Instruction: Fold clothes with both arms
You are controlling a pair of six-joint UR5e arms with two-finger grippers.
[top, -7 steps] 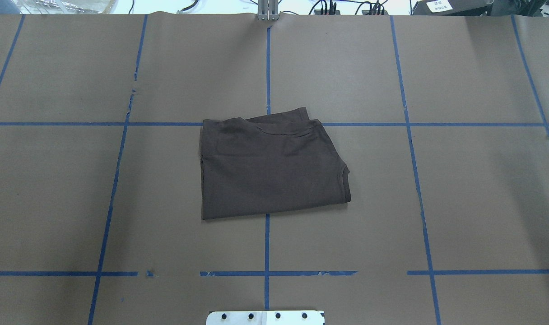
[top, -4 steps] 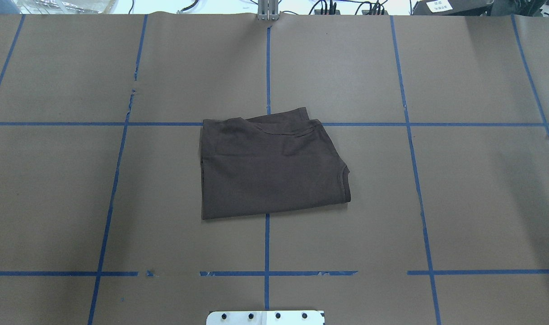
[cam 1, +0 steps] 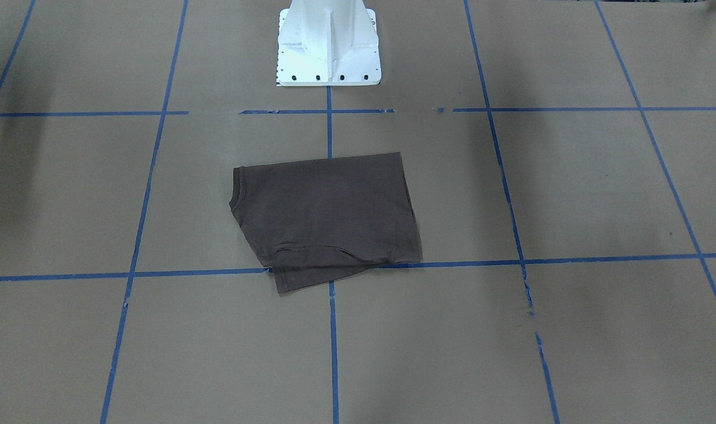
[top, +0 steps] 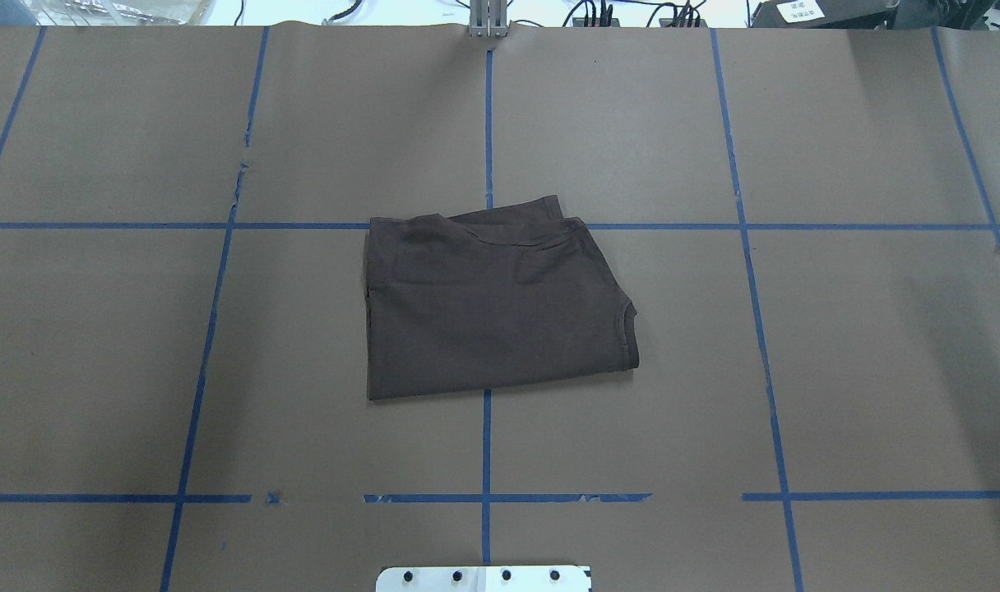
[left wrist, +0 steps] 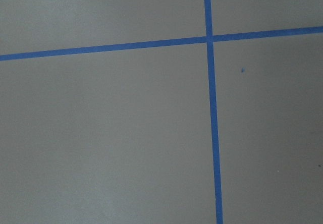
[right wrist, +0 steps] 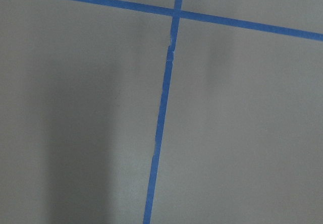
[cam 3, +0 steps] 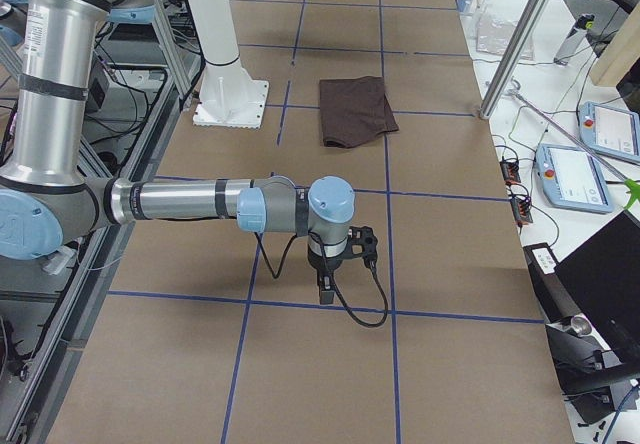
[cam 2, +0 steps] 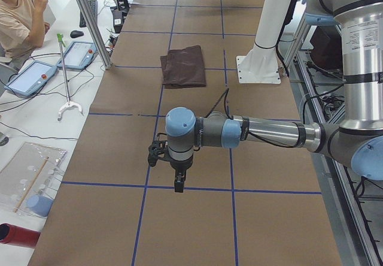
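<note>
I see the dark brown T-shirt [top: 492, 308] lying folded into a rough rectangle at the middle of the counter [top: 862, 370], flat on its brown paper cover. It lies over a crossing of the blue tape lines [top: 486, 448]. One line passes under its far edge and the centre line runs beneath it. A lower layer of cloth pokes out along the far edge. Toward the near right corner, a curved hemmed edge [top: 629, 333] shows. A white bolted plate [top: 483, 578] sits at the near edge, and cables [top: 631, 15] trail beyond the far one.

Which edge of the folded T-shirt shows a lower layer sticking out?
The edge of the T-shirt farthest from the white base: only there a lower layer pokes out.
</note>
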